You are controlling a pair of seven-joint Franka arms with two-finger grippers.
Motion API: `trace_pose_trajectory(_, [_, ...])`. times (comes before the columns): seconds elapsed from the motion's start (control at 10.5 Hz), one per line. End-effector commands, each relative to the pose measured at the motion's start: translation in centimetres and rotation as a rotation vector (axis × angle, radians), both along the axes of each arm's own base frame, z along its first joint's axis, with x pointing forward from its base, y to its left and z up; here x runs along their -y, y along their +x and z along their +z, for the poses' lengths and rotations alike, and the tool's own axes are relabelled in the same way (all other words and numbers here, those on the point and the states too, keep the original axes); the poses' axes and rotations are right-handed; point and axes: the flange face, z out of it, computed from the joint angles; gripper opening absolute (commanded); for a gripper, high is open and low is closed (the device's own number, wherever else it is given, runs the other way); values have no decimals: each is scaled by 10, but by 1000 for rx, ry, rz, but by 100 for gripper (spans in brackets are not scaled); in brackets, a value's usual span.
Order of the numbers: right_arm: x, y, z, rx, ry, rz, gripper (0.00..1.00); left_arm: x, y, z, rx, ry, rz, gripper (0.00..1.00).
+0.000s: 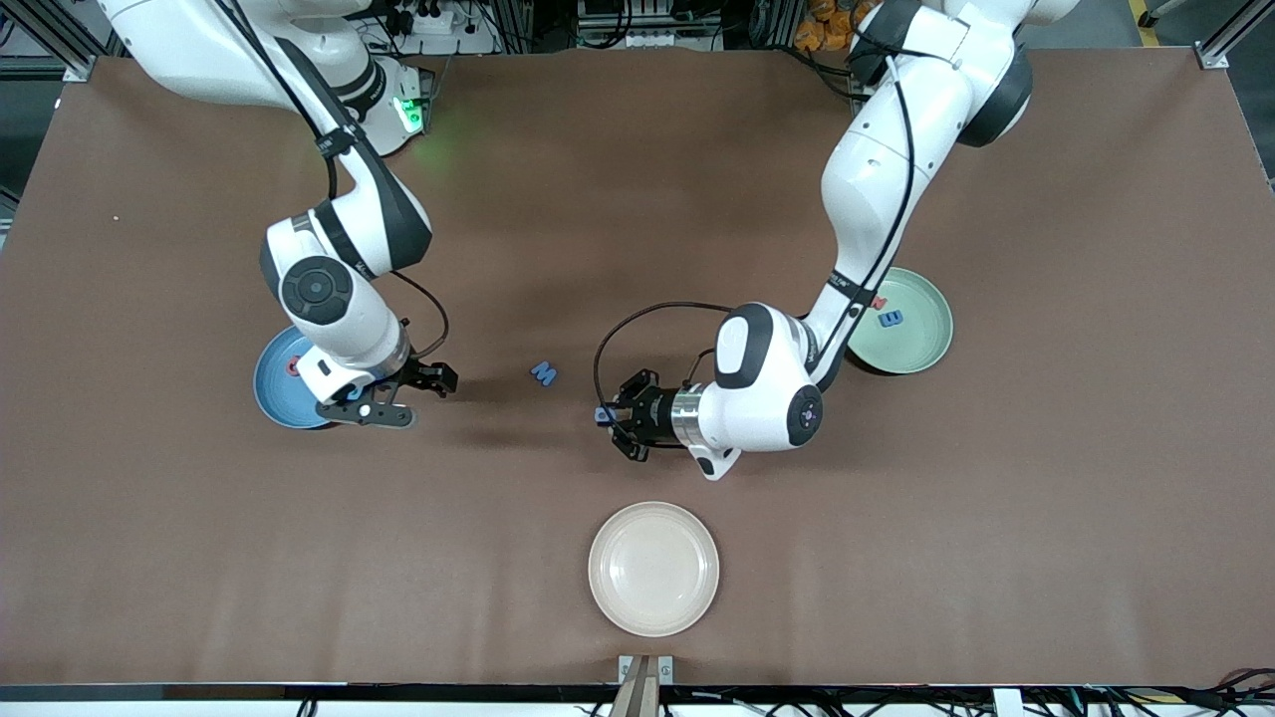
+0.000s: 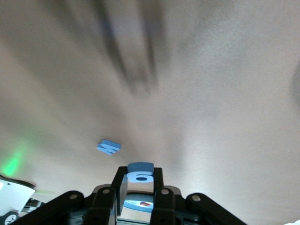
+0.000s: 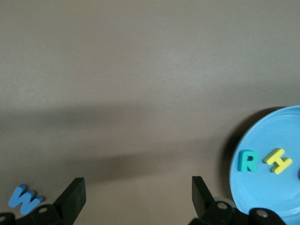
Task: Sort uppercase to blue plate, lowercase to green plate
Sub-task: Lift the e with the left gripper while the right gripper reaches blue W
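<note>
Foam rounded blue g-like letter [image 2: 140,174] is pinched in the left gripper [image 1: 606,418] above brown table [image 1: 637,199]; blue W [image 1: 543,373] lies nearby. Right gripper [image 1: 383,398], jaws wide, hovers beside the blue plate [image 1: 274,383]; green plate [image 1: 921,344] sits apart.

The sky-blue plate [image 1: 274,383] is sitting toward the right arm's end of the table, partly hidden under that arm, and is holding a teal R [image 3: 247,161] and a yellow H [image 3: 278,161] lying flat side by side; something red [image 1: 293,366] is showing on it too. A blue W [image 1: 543,373] is lying flat on the bare table near its middle. The pale mint-green plate [image 1: 921,349] is sitting toward the left arm's end, carrying a small red letter [image 1: 879,302] and a blue E-like letter [image 1: 892,319]. A rounded blue 6-like letter [image 2: 140,173] is being pinched in the air above the table.
</note>
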Motion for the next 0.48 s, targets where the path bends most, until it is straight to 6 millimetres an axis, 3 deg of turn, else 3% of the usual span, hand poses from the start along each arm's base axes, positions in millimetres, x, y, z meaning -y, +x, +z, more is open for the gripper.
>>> trace_pose_trajectory(0.0, [-35, -6, -7, 10, 31, 153, 100, -27, -26, 11, 6, 30, -74, 13])
trace_pose_trajectory(0.19, [-74, -17, -26, 38, 72, 236, 100, -59, -36, 15, 29, 38, -130, 13])
trace_pose_trajectory(0.38, [-100, -25, -42, 83, 86, 340, 100, -90, -49, 18, 18, 31, -209, 13])
